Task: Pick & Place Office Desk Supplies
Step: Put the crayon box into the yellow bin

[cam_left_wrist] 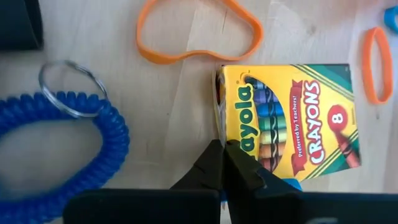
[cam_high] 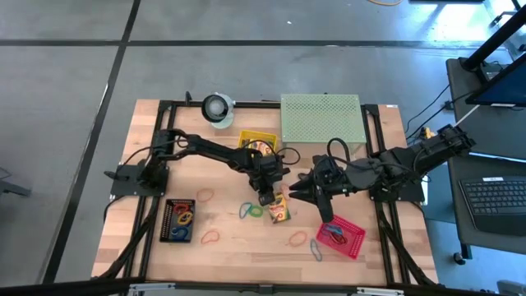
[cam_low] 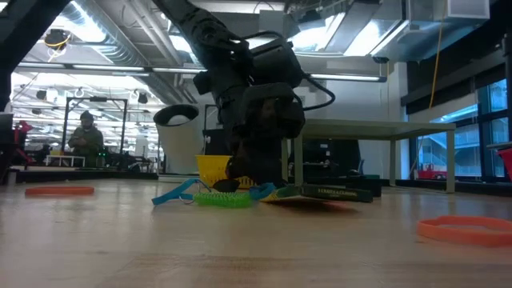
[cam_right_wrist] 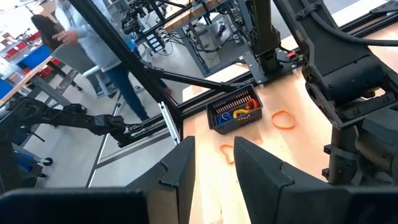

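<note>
Tilted, with its far end raised off the pale wooden table (cam_high: 230, 247), the small yellow-and-green cardboard crayon box (cam_left_wrist: 289, 121) sits just under the left gripper (cam_left_wrist: 224, 155), whose two dark fingers are pressed together at the box's near edge; in the left wrist view the box's edge runs in between them, so the box looks held. Judged from its size and material, the box should be light and fairly stiff across its printed face, yet its thin card walls would dent under a hard squeeze and its glossy skin may slide on the wood. A sound hold would probably be across the two long edges near the middle, not on a corner.

Just beside the box, on the side away from the fingers, lies an orange rubber-band loop (cam_left_wrist: 199, 31), limp and flat. A blue coiled cord with a metal ring (cam_left_wrist: 68, 134) lies near the box's end. In the high view a green-and-blue tangle of bands (cam_high: 251, 210) lies next to the box, and a red mesh basket (cam_high: 355, 240) stands farther off, towards the right arm. The right gripper (cam_right_wrist: 212, 163) hangs above the table close to the box, fingers spread a little and holding nothing. A black tray (cam_high: 178, 220) with coloured bands stands well apart on the opposite side.
</note>
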You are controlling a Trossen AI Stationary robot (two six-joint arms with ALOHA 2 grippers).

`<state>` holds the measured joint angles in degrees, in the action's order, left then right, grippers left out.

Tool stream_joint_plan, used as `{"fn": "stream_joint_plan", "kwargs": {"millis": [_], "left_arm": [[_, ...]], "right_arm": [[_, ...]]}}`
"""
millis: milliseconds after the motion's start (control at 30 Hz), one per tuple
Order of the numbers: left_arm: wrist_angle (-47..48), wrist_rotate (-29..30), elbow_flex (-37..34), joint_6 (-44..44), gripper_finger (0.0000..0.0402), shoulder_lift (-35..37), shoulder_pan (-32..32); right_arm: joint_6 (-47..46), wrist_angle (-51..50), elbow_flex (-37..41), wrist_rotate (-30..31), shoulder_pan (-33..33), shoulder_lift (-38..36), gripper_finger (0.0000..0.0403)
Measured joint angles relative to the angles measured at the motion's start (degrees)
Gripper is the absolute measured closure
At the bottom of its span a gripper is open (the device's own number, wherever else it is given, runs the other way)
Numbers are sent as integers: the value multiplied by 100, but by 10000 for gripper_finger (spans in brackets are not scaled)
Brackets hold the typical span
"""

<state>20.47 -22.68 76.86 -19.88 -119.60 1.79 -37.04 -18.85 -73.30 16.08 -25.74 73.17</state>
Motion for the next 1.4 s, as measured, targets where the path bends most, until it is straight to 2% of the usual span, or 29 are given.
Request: {"fn": "stream_joint_plan", "kwargs": {"millis": [133,367,800,1067,1233,1300,1400], "left_arm": [[-13,-290,-32,-99,400,138,7],[-331,-257,-31,-198,400,451,8],[-1912,-271,-16,-305,400,545,144],[-1945,497,-16,-326,400,545,399],[-1971,1096,-16,-542,400,545,467],[-2257,1456,-16,-523,400,545,512],[-2910,1633,-13,-406,400,545,575]], "right_arm": [[0,-2,0,0,0,0,291],[15,-14,2,0,0,2,291],[15,-44,2,-1,-1,1,291],[-55,-50,2,1,-58,2,291],[-576,-611,2,583,-293,10,291],[-817,-875,2,646,-382,67,291],[-1129,-1188,9,644,-503,182,291]]}}
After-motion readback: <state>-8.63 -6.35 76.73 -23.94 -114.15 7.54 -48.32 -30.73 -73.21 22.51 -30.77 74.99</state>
